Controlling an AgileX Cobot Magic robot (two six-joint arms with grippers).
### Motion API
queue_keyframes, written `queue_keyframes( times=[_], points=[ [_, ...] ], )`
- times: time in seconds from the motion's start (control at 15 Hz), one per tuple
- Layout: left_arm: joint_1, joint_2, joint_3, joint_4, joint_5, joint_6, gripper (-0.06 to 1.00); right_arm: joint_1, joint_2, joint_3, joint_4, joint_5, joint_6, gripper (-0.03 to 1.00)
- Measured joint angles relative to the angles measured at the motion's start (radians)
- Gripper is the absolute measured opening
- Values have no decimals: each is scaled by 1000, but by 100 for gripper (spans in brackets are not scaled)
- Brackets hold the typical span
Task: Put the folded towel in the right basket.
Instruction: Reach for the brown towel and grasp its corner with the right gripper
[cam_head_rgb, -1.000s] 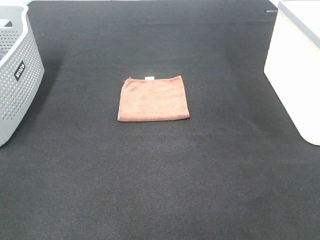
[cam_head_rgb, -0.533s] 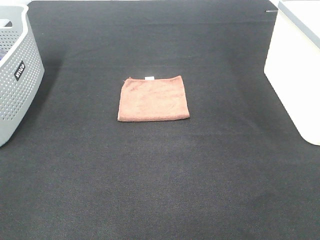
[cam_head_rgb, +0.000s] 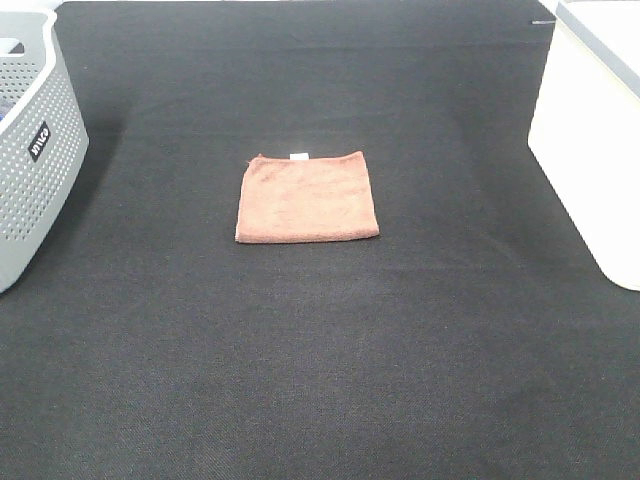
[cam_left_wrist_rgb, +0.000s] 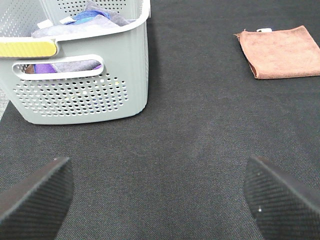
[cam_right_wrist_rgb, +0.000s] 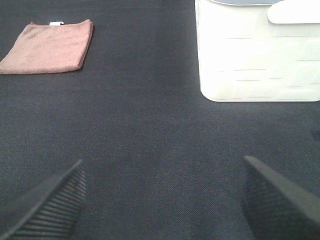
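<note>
The folded towel (cam_head_rgb: 307, 197) is a flat reddish-brown square with a small white tag on its far edge, lying on the black mat in the middle of the exterior high view. It also shows in the left wrist view (cam_left_wrist_rgb: 280, 51) and the right wrist view (cam_right_wrist_rgb: 49, 46). The right basket (cam_head_rgb: 590, 130) is a plain white bin at the right edge; the right wrist view shows its wall (cam_right_wrist_rgb: 255, 60). My left gripper (cam_left_wrist_rgb: 160, 200) is open and empty, far from the towel. My right gripper (cam_right_wrist_rgb: 162, 200) is open and empty, short of the towel and the bin.
A grey perforated basket (cam_head_rgb: 30, 150) with a black label stands at the left edge; the left wrist view shows it (cam_left_wrist_rgb: 80, 85) holding several cloths. The black mat (cam_head_rgb: 320, 350) covers the whole table.
</note>
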Motion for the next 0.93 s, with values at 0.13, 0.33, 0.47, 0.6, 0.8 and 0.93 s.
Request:
queue_keyframes(
  times=[0.13, 0.33, 0.47, 0.6, 0.8, 0.93],
  points=[
    [0, 0, 0, 0, 0, 0, 87, 0, 0, 0, 0, 0, 0, 78],
    [0, 0, 0, 0, 0, 0, 87, 0, 0, 0, 0, 0, 0, 78],
    [0, 0, 0, 0, 0, 0, 87, 0, 0, 0, 0, 0, 0, 78],
    [0, 0, 0, 0, 0, 0, 87, 0, 0, 0, 0, 0, 0, 78],
    [0, 0, 0, 0, 0, 0, 87, 0, 0, 0, 0, 0, 0, 78],
    [0, 0, 0, 0, 0, 0, 87, 0, 0, 0, 0, 0, 0, 78]
  ],
)
